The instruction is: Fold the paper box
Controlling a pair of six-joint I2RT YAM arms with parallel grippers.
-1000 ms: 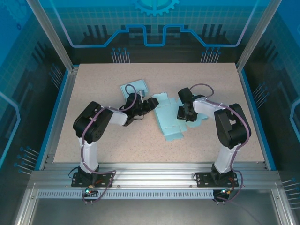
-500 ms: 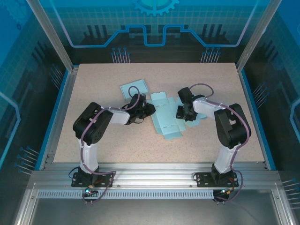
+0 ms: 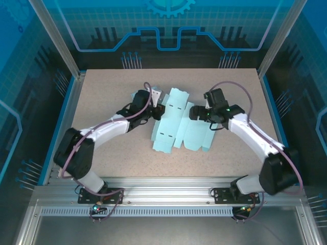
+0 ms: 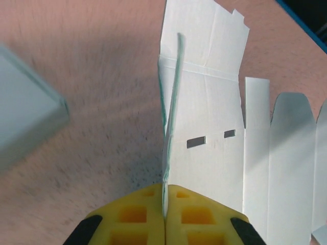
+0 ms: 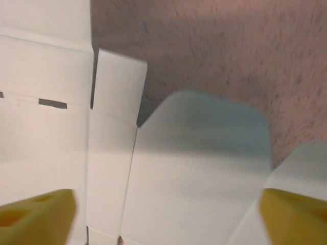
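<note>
Top view, box: the pale blue, unfolded paper box (image 3: pixel 179 127) is held up by the left gripper, spread out over the middle of the speckled beige table (image 3: pixel 102 84), between the two arms.
Top view, left gripper: the left gripper (image 3: pixel 156 104) is sitting at the box's left edge, where a whitish side flap (image 3: pixel 155 93) is standing up from the sheet.
Top view, right gripper: the right gripper (image 3: pixel 195 112) is hovering over the box's right-hand panels. I cannot tell whether it is touching them.
Top view, second piece: a smaller pale blue flat card piece (image 3: pixel 139 97) is lying just behind the left gripper, partly hidden by the wrist.
Left wrist view, jaws: the yellow jaws are pressing together on the near end of the side flap, which is standing on edge.
Left wrist view, box: the rest of the sheet is hanging raised off the table to the right of the flap, showing two small rectangular slots (image 4: pixel 196 142).
Left wrist view, second piece: it is lying to the left, apart from the box.
Right wrist view, jaws: the yellow jaws are standing wide apart at the lower corners, gripping nothing.
Right wrist view, box: a round-cornered end flap (image 5: pixel 204 163) is hanging under the gap, with a narrow rectangular tab (image 5: pixel 115 127) just beside it on the left.
</note>
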